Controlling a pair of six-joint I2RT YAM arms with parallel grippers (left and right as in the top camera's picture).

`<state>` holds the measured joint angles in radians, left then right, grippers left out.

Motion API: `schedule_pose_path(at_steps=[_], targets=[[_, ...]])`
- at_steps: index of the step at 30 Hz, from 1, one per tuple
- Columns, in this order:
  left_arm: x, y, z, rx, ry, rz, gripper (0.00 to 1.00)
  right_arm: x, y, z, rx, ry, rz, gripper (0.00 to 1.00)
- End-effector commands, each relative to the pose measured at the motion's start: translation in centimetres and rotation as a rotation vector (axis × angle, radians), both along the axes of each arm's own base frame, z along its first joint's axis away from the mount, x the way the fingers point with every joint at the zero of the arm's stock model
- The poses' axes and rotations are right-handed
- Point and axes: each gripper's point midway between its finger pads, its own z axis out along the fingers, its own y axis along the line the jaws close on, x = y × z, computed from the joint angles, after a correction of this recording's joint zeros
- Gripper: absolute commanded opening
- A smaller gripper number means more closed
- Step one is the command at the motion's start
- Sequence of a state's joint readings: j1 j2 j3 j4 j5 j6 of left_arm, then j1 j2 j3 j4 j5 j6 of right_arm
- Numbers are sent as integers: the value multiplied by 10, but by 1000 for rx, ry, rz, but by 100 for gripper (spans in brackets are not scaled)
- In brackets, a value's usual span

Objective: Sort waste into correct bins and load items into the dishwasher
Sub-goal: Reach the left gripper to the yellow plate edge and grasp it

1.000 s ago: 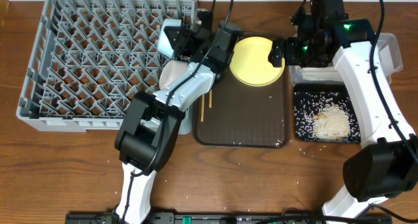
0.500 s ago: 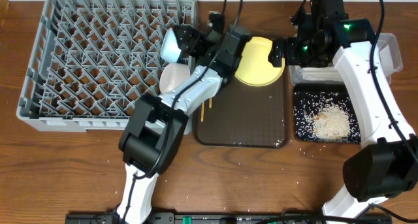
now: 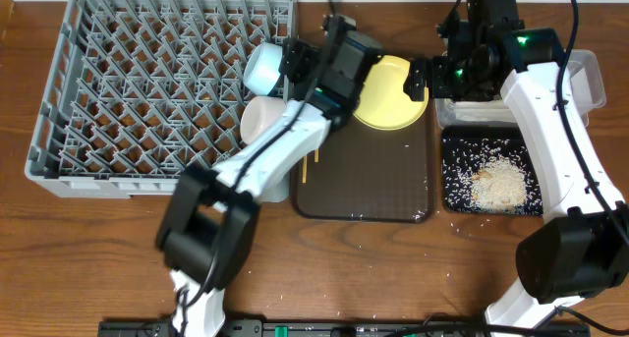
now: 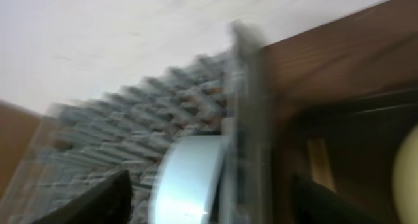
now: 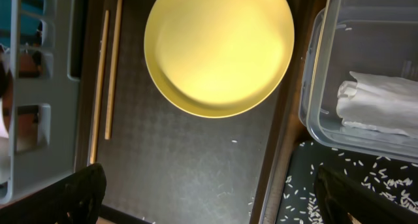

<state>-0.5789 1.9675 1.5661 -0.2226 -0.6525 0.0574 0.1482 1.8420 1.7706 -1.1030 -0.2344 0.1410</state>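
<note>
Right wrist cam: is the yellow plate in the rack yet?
No, the yellow plate lies flat on the brown tray beside the chopsticks, outside the rack.

Bright even light, left wrist view motion-blurred, soft sheen on yellow plate (image 5: 219,51)

Table (image 3: 393,268): rack (image 3: 118,101), tub (image 3: 590,82), brown tray (image 3: 364,185)
</note>
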Motion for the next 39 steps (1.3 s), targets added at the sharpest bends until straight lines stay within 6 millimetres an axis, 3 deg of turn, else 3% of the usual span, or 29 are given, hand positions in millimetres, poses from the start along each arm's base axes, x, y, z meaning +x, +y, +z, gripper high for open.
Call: schedule_pose_path(at_steps=[1,4,10,14,21,27,39], targets=[[-12,-56,-1,-451,106,-127,71,-2,4,2,-4,-7,16,99],[-23,-69,-15,-625,185,-70,61,-2,4,2,-4,-7,16,99],[-40,-66,-46,-808,262,137,58,-2,4,2,-4,-7,16,99],[-47,-80,-59,-827,302,135,57,-2,4,2,-4,-7,16,99],[-60,-106,-102,-796,377,128,50,-2,4,2,-4,-7,16,99],[-56,-98,-130,-750,370,186,43,-2,4,2,-4,-7,16,99],[-55,-92,-182,-716,393,261,41,-2,4,2,-4,-7,16,99]])
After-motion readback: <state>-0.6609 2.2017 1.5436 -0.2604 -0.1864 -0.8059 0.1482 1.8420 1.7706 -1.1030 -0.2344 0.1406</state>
